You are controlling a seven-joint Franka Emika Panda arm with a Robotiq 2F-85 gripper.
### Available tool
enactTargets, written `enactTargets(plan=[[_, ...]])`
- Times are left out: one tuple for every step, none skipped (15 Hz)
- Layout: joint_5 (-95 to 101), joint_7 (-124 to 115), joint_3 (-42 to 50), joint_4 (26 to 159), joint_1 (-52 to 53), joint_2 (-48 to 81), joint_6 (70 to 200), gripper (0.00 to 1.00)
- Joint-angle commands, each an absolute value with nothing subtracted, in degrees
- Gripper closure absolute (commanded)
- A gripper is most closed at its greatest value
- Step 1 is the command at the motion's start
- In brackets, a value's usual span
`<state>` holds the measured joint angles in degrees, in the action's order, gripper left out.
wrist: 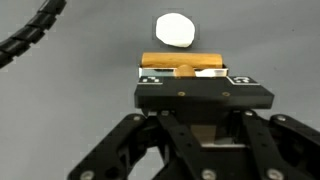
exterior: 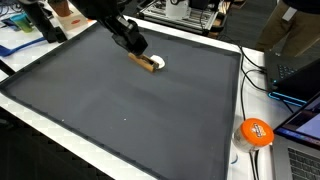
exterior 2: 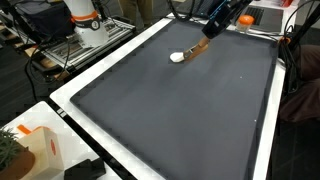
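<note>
- Upper centre of frame: brown wooden block point(exterior: 148, 65) between the fingers of black gripper point(exterior: 142, 59), over dark grey mat point(exterior: 120, 115).
- Just right of it: white round piece point(exterior: 160, 63).
- Lower right, off the mat: orange round object point(exterior: 256, 132).

both exterior views overlook dark mat point(exterior: 120, 110), wrist view hugs hand point(wrist: 185, 72)

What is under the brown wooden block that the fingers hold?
The dark grey mat shows beneath the brown wooden block; a white round piece lies beyond it. The block does not touch the mat.
</note>
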<state>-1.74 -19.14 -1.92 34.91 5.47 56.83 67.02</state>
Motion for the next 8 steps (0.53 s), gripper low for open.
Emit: enactTargets(plan=[[-2.5,-20.2,-2.2,31.9,5.2,58.3,65.4,0.78],[-2.6,-20.3,-2.2,31.8,5.3,58.3,65.4,0.78],[-2.5,-20.3,-2.2,31.8,5.3,58.3,65.3,0.78],[-2.3,-20.3,-2.1,32.0,5.4,58.2,65.2,0.78],[-2.1,-20.4,-1.9,32.2,5.5,57.9,65.2,0.78],[-2.0,-20.1,-2.0,32.8,5.5,57.2,65.4,0.78],[-1.8,-19.7,-1.9,34.0,5.6,55.9,65.4,0.78],[-1.6,-19.4,-1.9,34.5,5.7,55.2,65.4,0.78]])
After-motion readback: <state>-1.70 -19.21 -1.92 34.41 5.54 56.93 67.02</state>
